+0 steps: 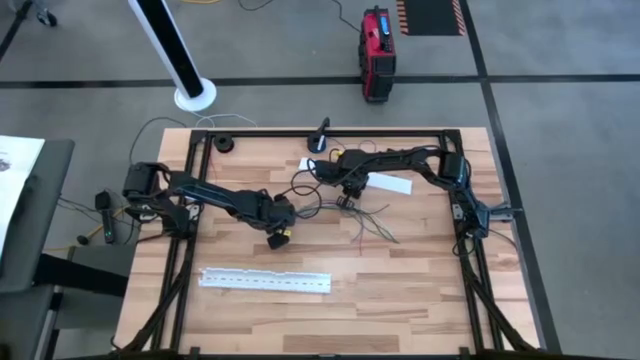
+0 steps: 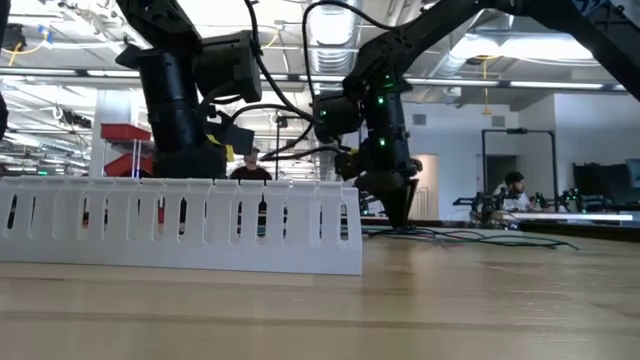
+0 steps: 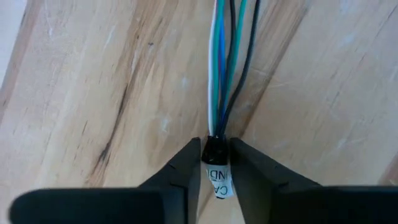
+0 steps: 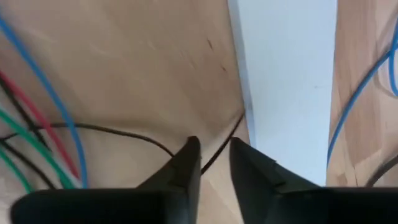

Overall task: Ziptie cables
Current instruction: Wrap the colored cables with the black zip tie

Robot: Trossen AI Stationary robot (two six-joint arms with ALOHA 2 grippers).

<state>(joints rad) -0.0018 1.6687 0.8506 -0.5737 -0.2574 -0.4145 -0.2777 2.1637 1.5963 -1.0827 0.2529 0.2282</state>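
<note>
We see the cables (image 1: 362, 217) straggling across the middle of the bench (image 1: 420, 300), fanning out toward the right side, with both arms reaching in over them.

Our left gripper (image 3: 216, 163) sits near the bench centre, its fingers closed tight on the bundled end of the cables (image 3: 227, 56): a dark sleeve with a white label (image 3: 218, 180) is clamped between them, and white, blue, green and black strands run away from it over the wood.

Our right gripper (image 4: 215, 155) is farther back, just beside a white strip (image 4: 289, 87) lying on the bench. Its fingers stand a little apart, and a single thin dark wire (image 4: 219, 146) passes through the gap between them; we cannot tell whether they actually pinch it. Red, green and blue strands (image 4: 46, 140) lie close by.

A second, longer strip (image 1: 265, 281) lies well apart from the cables, near the front edge; in the low view it (image 2: 180, 225) stands upright like a slotted fence.
</note>
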